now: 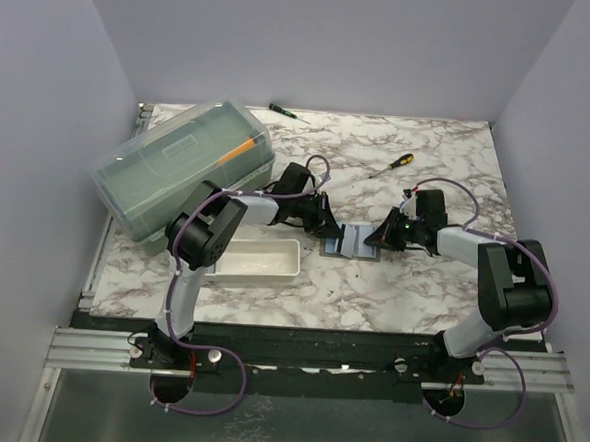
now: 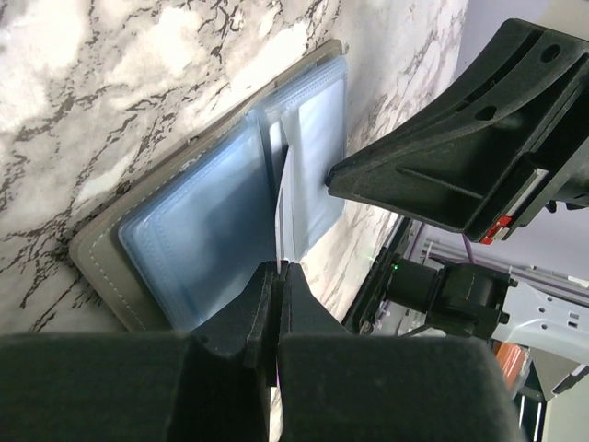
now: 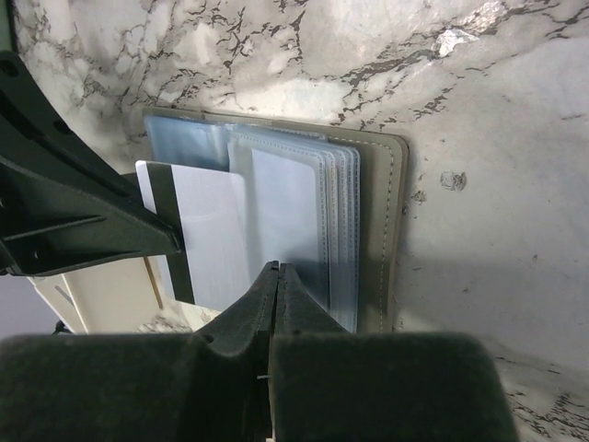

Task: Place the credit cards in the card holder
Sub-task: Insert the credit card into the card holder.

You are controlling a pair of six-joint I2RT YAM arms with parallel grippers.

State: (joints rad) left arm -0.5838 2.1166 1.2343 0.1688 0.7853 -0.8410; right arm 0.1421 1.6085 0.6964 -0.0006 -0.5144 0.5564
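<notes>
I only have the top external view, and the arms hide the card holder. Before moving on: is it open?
Observer: Yes, the card holder lies open, clear sleeves up.
Operator: Is a card in play?
Observer: The left end effector is shut on a credit card with a dark stripe, over the sleeves.
Operator: And the right one?
Observer: The right end effector is shut, tips over the sleeves; whether it pinches one I can't tell.
</notes>
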